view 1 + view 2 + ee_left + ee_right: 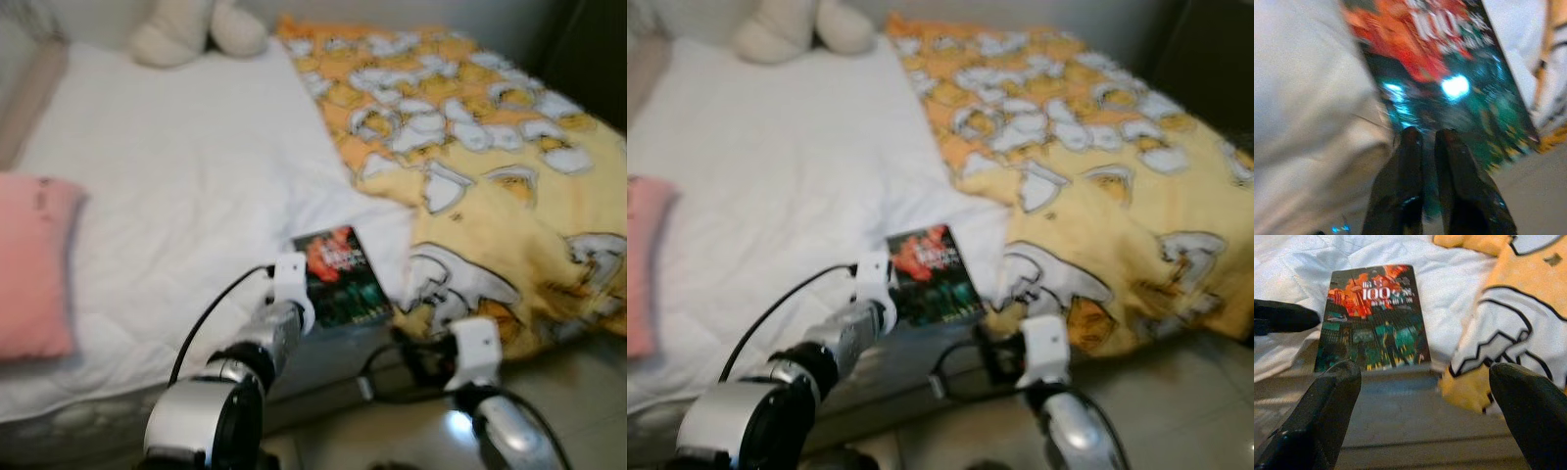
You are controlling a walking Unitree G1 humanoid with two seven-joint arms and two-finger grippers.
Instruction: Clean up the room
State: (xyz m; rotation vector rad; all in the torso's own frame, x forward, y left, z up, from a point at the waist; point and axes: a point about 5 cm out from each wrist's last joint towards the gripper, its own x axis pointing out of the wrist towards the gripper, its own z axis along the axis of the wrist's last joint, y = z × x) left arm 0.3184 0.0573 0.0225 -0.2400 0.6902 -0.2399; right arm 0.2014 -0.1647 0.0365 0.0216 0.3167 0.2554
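A book [341, 277] with a red and green cover lies flat on the white sheet [186, 186] at the bed's near edge. My left gripper [1427, 139] is shut, its tips at the book's left edge with nothing between them; from the right wrist its black fingers [1283, 316] hover above the sheet beside the book [1374, 318]. My right gripper [1425, 372] is wide open, held low in front of the bed edge and facing the book and the yellow blanket's hem [1528, 318].
A yellow blanket [470, 147] with white duck prints covers the bed's right half and hangs over its edge. A pink pillow [29, 264] lies at the left, a cream plush toy [196, 29] at the head. Tiled floor [588, 392] is at the lower right.
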